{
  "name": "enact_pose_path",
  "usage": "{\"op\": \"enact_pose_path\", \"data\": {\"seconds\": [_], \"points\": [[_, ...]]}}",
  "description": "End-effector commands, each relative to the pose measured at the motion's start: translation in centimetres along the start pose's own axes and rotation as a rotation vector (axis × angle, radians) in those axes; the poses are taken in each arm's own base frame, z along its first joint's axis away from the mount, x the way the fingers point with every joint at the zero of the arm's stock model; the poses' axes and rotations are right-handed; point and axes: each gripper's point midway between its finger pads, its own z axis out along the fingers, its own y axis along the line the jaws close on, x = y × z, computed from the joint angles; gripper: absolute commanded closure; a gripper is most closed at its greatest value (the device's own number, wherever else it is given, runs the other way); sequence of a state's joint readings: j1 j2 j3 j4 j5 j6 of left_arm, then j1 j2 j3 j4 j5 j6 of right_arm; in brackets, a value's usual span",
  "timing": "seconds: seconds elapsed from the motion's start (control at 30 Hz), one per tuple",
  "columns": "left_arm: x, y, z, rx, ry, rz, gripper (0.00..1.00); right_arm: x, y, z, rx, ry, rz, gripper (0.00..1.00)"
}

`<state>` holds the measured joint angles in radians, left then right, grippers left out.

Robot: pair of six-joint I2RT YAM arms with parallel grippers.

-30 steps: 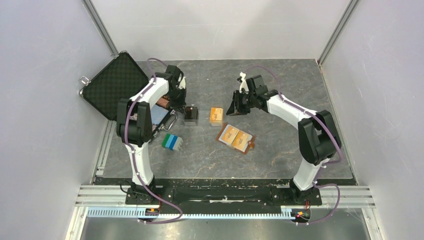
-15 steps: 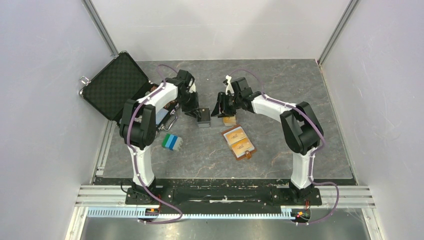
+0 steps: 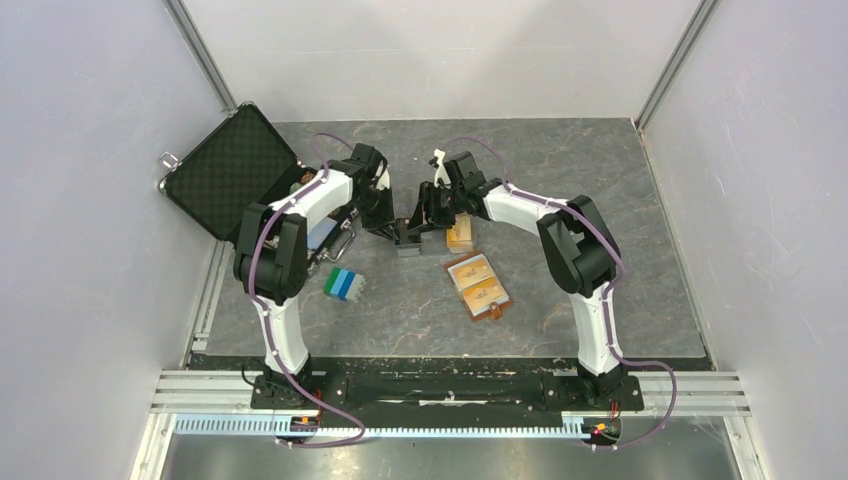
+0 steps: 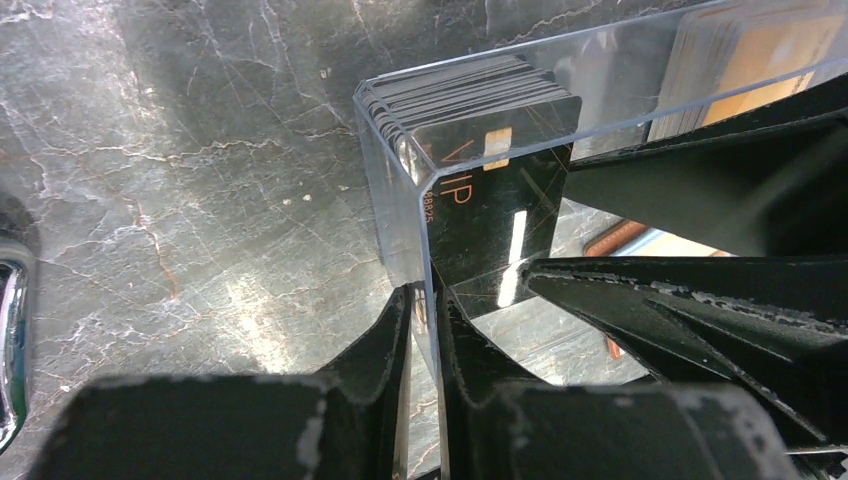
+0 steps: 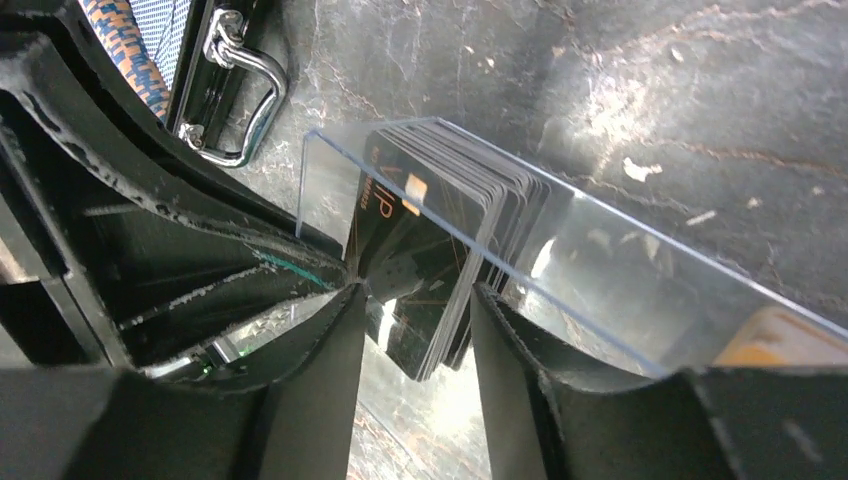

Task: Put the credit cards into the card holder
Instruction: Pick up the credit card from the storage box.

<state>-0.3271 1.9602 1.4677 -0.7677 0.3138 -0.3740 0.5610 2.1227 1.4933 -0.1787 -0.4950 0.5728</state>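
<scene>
A clear plastic box point(image 3: 408, 243) holds a stack of dark grey-black credit cards point(image 4: 480, 130). My left gripper point(image 4: 425, 297) is shut on the box's near clear wall point(image 4: 400, 215). My right gripper point(image 5: 415, 295) reaches in from the other side. Its open jaws straddle the dark stack point(image 5: 440, 270) without a clear pinch. Both grippers meet at the box in the top view, the left point(image 3: 392, 232) and the right point(image 3: 424, 216). Orange credit cards point(image 3: 460, 236) stand in the right end of the same box. The tan-brown card holder point(image 3: 478, 284) lies open nearer me, with orange rectangles on both halves.
The open black foam-lined briefcase point(image 3: 228, 170) stands at the back left; its metal handle point(image 5: 240, 85) is close to my left fingers. A blue-green-white striped block point(image 3: 344, 284) lies left of the card holder. Grey walls enclose the table.
Both grippers moved together toward the centre. The left one moved the dark-card box to the right. The right one swung left over the orange cards onto the dark stack. The card holder and orange cards shifted.
</scene>
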Motion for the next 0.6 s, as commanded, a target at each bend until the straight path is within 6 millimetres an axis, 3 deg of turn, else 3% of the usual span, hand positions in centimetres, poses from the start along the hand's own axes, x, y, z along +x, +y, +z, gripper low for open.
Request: {"op": "enact_pose_path", "data": {"seconds": [0.0,0.23,0.43,0.57], "points": [[-0.2,-0.8,-1.6,0.026,-0.033,0.027,0.87,-1.2,1.1,0.9,0.017,-0.002,-0.062,0.60],[-0.1,-0.9,-1.4,0.038,-0.025,0.032,0.90,-0.8,1.3,1.4,0.030,0.021,-0.080,0.98],[0.1,-0.4,-1.4,0.016,-0.021,0.033,0.90,-1.8,2.3,0.3,0.031,-0.006,-0.108,1.00],[0.0,0.0,-1.5,-0.009,-0.029,0.036,0.90,-2.2,1.9,-0.7,0.083,-0.008,-0.145,1.00]]}}
